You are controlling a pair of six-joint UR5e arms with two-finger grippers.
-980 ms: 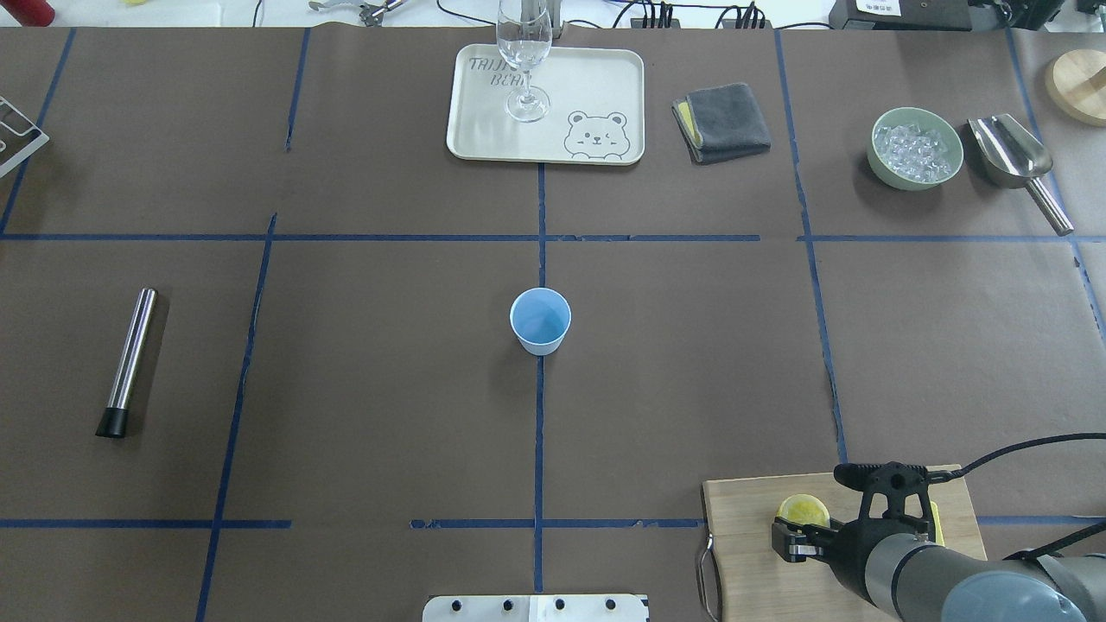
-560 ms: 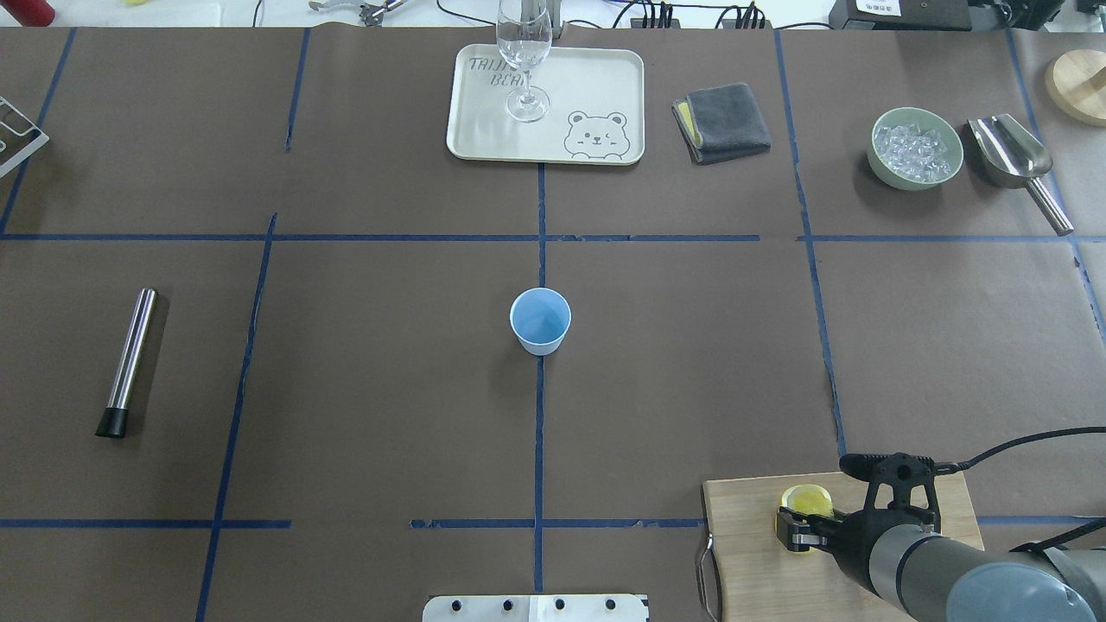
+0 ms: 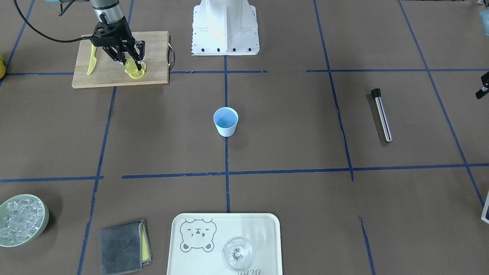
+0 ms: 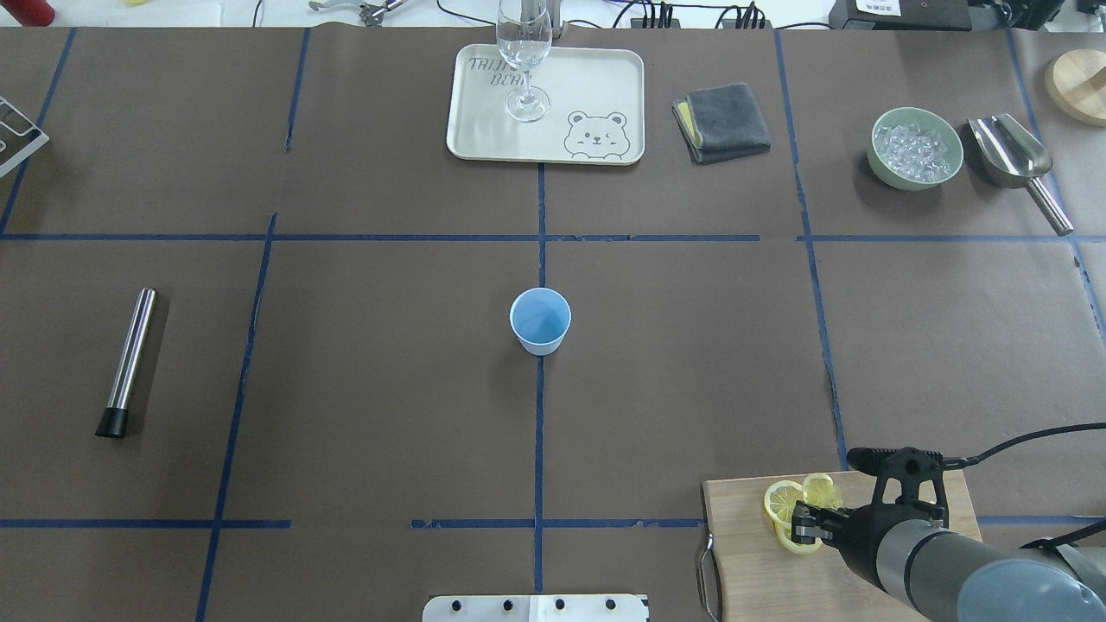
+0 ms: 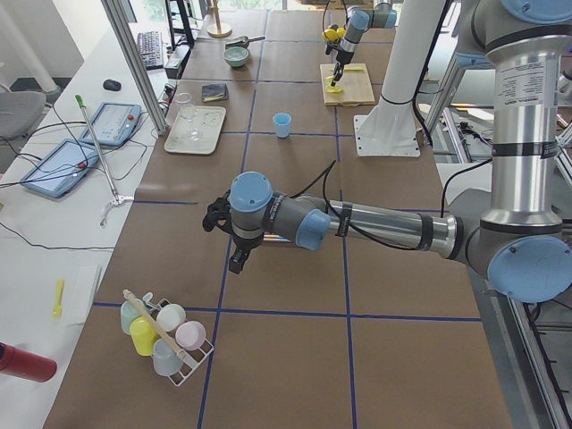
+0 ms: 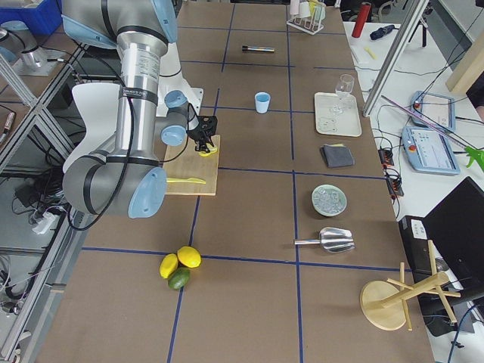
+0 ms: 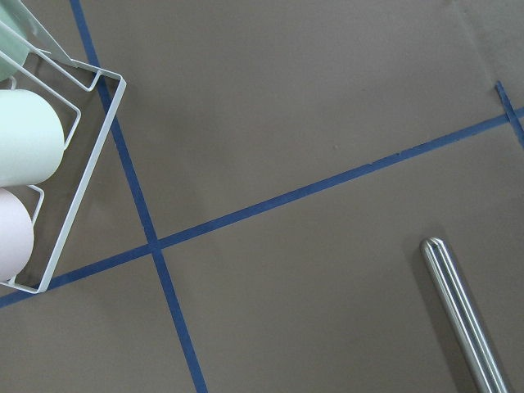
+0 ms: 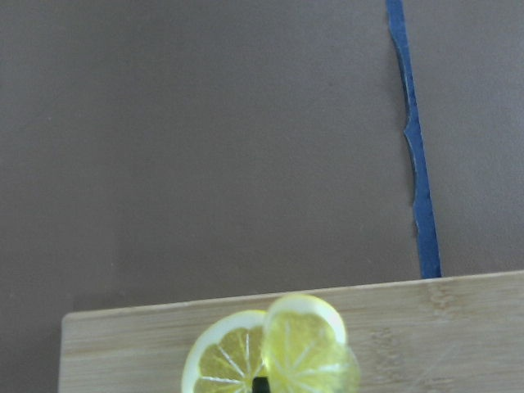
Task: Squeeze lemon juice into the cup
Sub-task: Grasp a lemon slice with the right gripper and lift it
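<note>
The light-blue cup (image 4: 540,321) (image 3: 225,121) stands upright at the table's middle, with nothing near it. My right gripper (image 4: 804,523) (image 3: 133,65) is over the wooden cutting board (image 4: 743,561) at the near right, shut on a lemon slice (image 8: 307,348) (image 3: 130,67) held on edge. Two more slices (image 4: 780,499) (image 8: 223,360) lie on the board by the fingertips. My left gripper (image 5: 235,259) hovers far off over the table's left end. Its fingers do not show in the left wrist view, so I cannot tell its state.
A yellow knife (image 3: 91,61) lies on the board. At the far side are a tray (image 4: 605,86) with a glass (image 4: 524,60), a grey cloth (image 4: 721,121), a bowl of ice (image 4: 914,147) and a scoop (image 4: 1011,155). A steel rod (image 4: 130,358) and cup rack (image 5: 165,335) sit left.
The right gripper has closed on the lemon slices and shifted slightly right. The stacked slices have fanned apart, with one now tipped on edge. The cup has not moved.
</note>
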